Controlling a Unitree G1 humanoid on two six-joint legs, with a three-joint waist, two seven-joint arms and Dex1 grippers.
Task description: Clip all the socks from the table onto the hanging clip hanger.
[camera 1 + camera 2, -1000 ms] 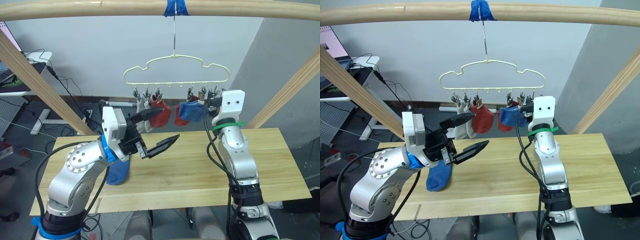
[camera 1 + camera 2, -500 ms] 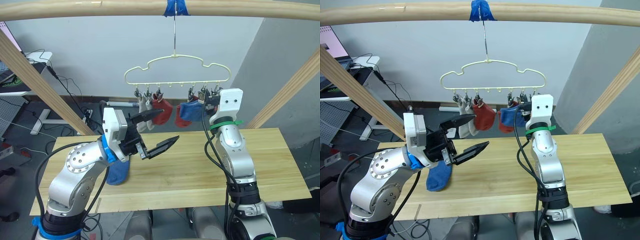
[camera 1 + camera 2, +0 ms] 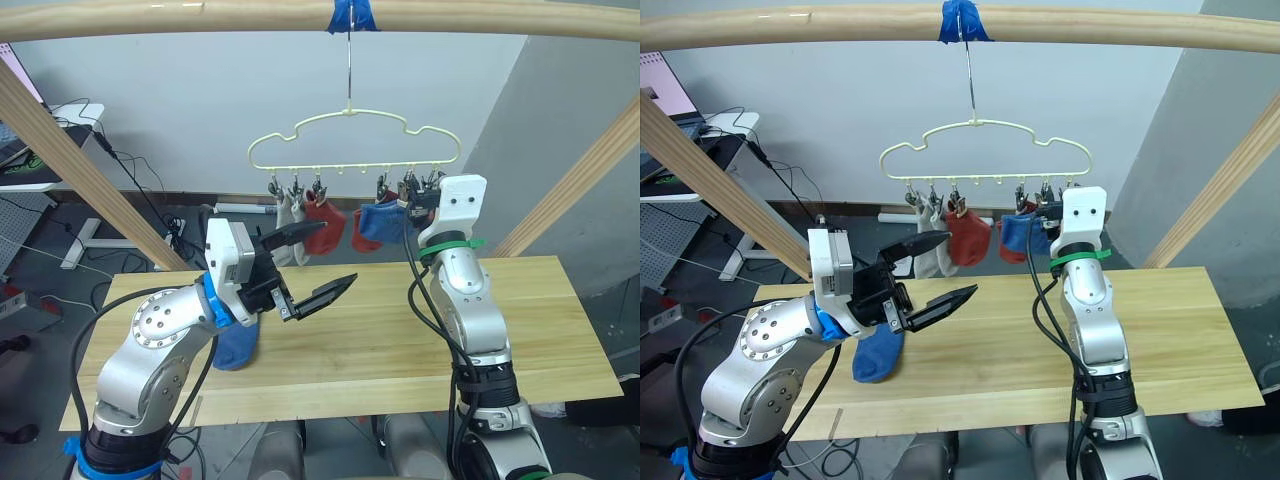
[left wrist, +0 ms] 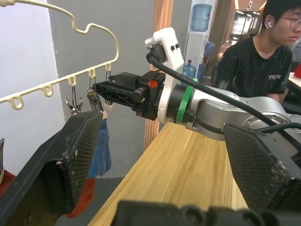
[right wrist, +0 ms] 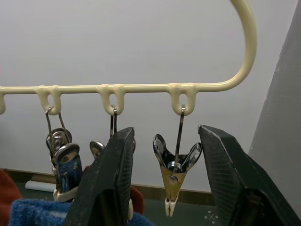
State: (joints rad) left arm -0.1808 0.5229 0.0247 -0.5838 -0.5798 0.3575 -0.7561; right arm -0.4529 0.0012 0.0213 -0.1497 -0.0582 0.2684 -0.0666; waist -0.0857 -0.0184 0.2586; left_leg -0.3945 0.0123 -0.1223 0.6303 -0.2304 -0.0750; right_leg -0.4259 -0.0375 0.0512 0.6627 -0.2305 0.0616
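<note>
Mostly we are through this one. The clip hanger (image 3: 355,140) hangs by its hook from the taped overhead beam (image 3: 300,15), and it already carries what we count as five socks: two grey socks (image 3: 289,215) and a red sock (image 3: 325,222) on its left clips, another red one and a blue sock (image 3: 378,222) toward its right, though the overlap makes that count a little uncertain. One blue sock (image 3: 236,345) is left on the table (image 3: 380,340), lying just behind our left arm near the left end.

Our right gripper (image 5: 167,181) is raised to the hanger's right end with its fingers spread on either side of the last clip (image 5: 175,165), which hangs empty and is not yet squeezed. Our left gripper (image 3: 310,265) hovers above the table with its fingers wide apart, holding nothing.

So we judge one sock remains to be lifted and pinned to that free clip.

As for the surface, it is a light plank top framed by slanted wooden posts. Behind it are a pale wall, a grey partition, cables on the floor and a desk at the far left; the left wrist view shows a seated person in a black shirt (image 4: 263,61) beyond the table.
</note>
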